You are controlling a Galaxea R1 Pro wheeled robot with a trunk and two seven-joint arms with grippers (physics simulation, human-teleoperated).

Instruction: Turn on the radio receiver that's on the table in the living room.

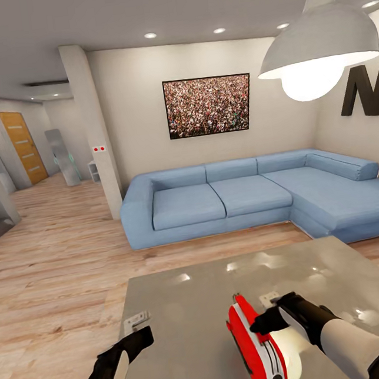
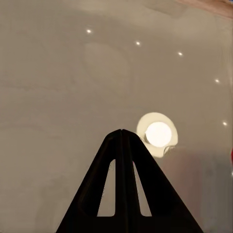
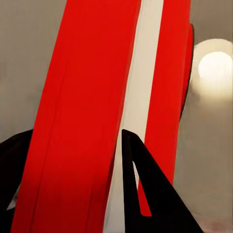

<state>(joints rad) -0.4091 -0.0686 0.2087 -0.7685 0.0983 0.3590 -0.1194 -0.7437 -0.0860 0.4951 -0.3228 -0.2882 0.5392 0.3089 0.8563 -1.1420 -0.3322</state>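
Two black grippers work over the low square table (image 1: 188, 326) with its glossy grey top. The right gripper (image 1: 271, 322) has its fingers apart, straddling the thin edge of the small bright-red radio receiver (image 1: 253, 347) with white trim, which it holds up above the table. The left gripper (image 1: 140, 341) hovers nearby, fingers pressed together. The radio looks light, rigid and smooth-sided, so likely to tip or slide; holding across its narrow body seems best.
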